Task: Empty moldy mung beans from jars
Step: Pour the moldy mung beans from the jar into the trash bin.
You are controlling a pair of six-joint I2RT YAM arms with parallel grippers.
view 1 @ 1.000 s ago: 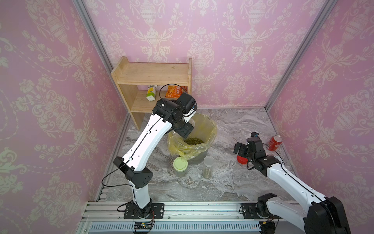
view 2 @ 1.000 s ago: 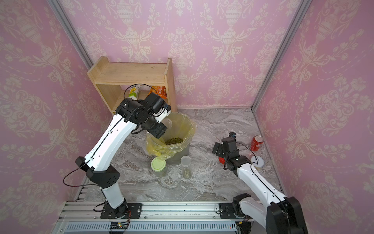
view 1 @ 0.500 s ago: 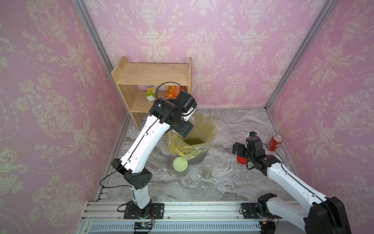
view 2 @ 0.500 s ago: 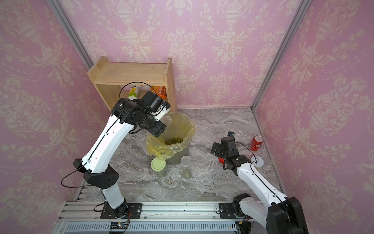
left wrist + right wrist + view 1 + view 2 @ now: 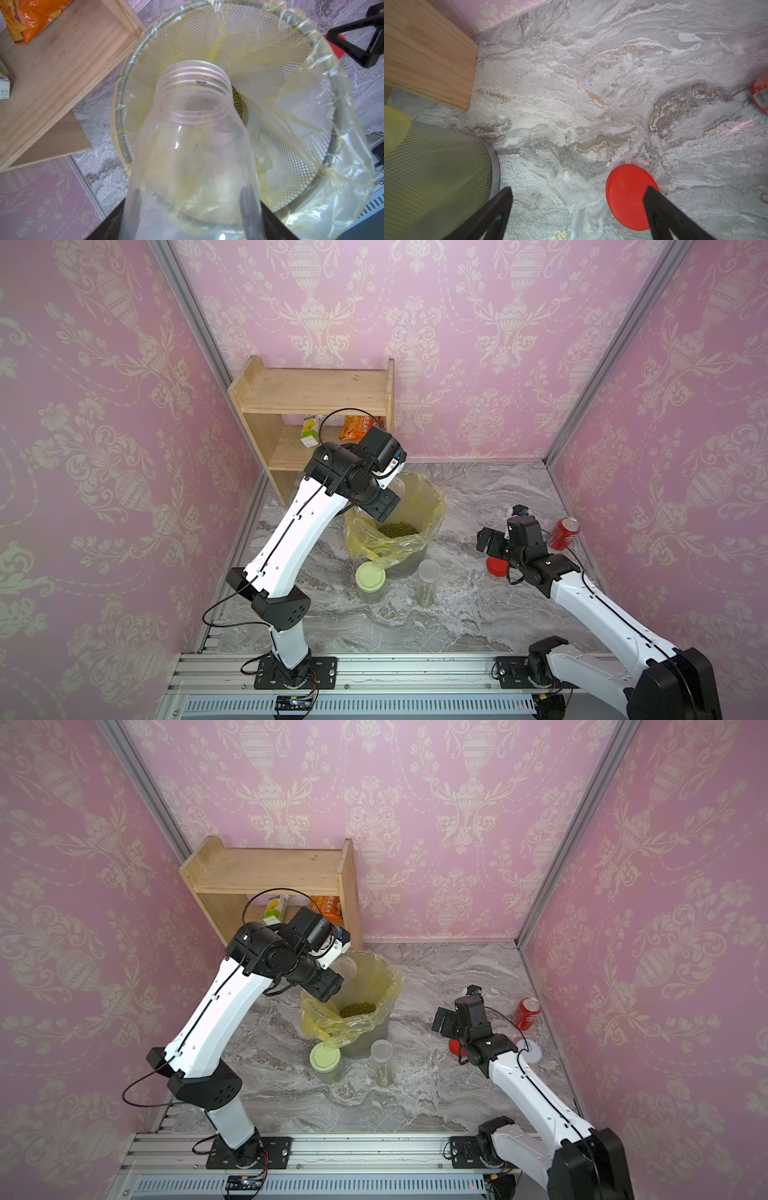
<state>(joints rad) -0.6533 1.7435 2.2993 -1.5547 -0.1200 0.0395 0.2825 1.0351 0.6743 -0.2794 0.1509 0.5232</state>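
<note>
one jar looks emptied, two remain: the left gripper (image 5: 191, 204) clamps the lidless clear jar (image 5: 193, 124) over the bin (image 5: 434, 494) near the bench's (image 5: 478, 614) middle, where the mung beans (image 5: 398, 529) lie, the right gripper (image 5: 578, 189) gapes above the red lid (image 5: 626, 192), and the green-lidded jar (image 5: 370, 577) and narrow jar (image 5: 428, 580) are still capped

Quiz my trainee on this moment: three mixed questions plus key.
1. True or false: the clear plastic jar held in the left pincer over the yellow-bagged mesh bin looks empty.
2. Where is the round red plastic lid? A) on the marble tabletop B) inside the bin C) on a jar
3. How many lidded jars stand beside the bin?
Key: 1 true; 2 A; 3 two, the squat pale-green-lidded jar and the tall whitish-lidded jar.
</note>
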